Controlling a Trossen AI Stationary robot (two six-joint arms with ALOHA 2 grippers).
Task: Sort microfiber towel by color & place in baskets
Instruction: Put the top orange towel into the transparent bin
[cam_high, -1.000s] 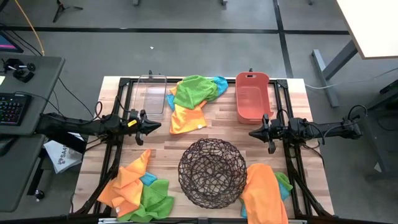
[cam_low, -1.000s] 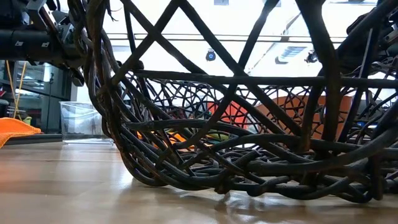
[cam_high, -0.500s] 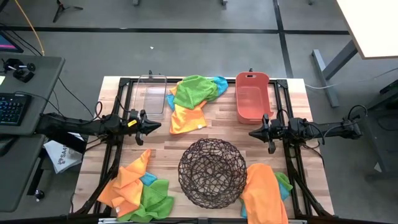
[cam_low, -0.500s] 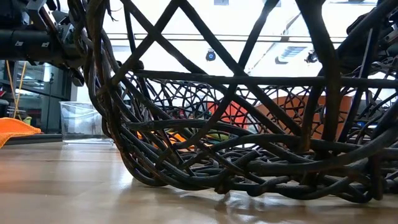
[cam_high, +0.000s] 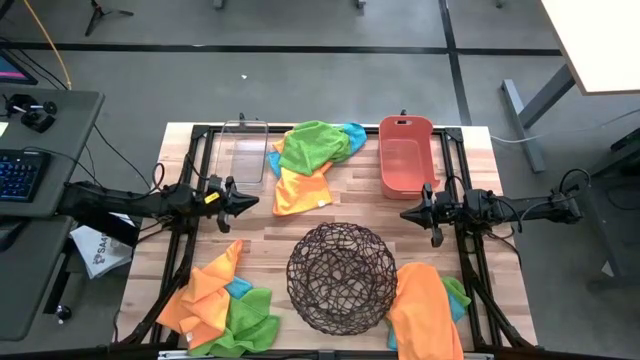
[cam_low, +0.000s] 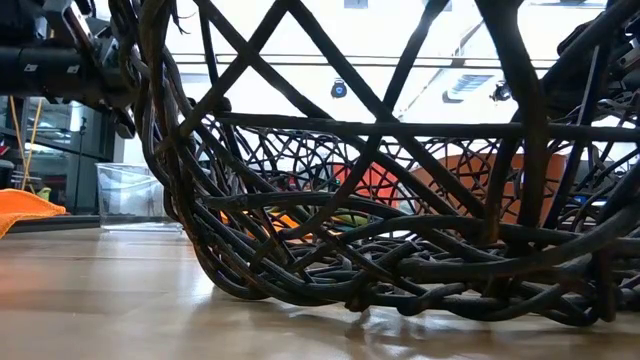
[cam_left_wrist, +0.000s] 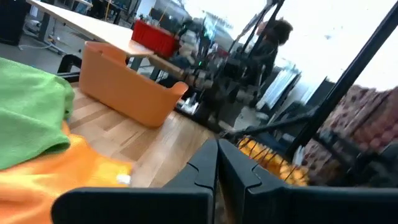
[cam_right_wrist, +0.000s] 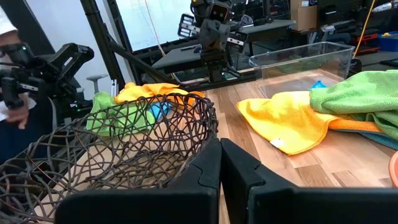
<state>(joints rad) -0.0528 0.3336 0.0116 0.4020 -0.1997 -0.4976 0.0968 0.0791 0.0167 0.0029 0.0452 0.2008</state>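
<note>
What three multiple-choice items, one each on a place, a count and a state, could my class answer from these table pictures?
1. Where is the wire bowl?
A. front middle of the table
B. inside the salmon bin
C. on the floor

2. How many towel piles lie on the table?
A. one
B. three
C. five

3. How is the clear bin?
A. full of towels
B. tipped over
C. empty

Key: 1 A, it sits between the two front piles; 2 B, piles at; 3 C, only wood shows through it.
</note>
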